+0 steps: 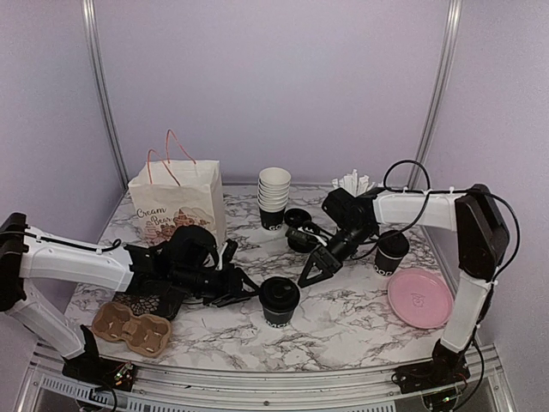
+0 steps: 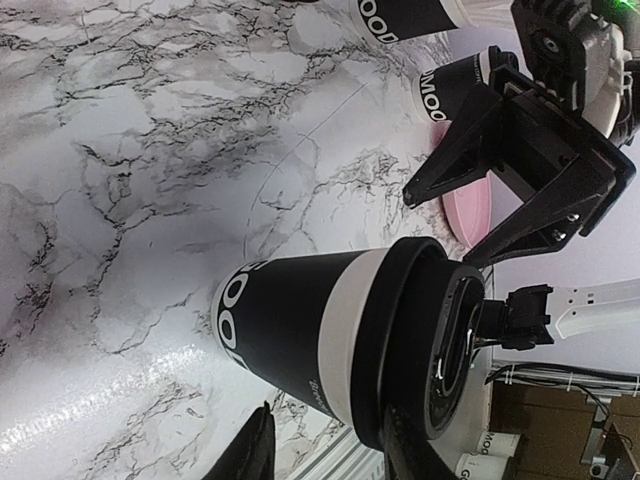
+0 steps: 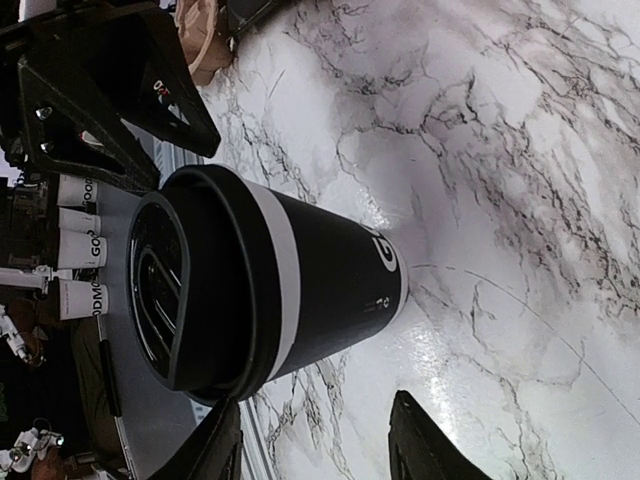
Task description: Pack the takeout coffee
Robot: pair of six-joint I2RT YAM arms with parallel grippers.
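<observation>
Takeout coffee is not packed yet, as far as these views show: one black cup stands upright on the marble surface near the middle, with its black lid already pressed on. The paper bag stands at the back left, well apart from it, and nothing shows what the bag holds. The cardboard carrier lies at the near left edge, and the wells that show hold nothing. A second black cup stands beside the right arm; whether it has a lid I cannot tell. Judging by this, lidding of the middle cup is done, and lifting it and placing it in the carrier or bag is left. That cup sits between the two arms. The left end effector is just to its left with the jaws apart, gripping nothing; in the left wrist view the cup stands past the fingertips, not between them. The right end effector is near the cup's far right, jaws partly open and empty, not touching it.
</observation>
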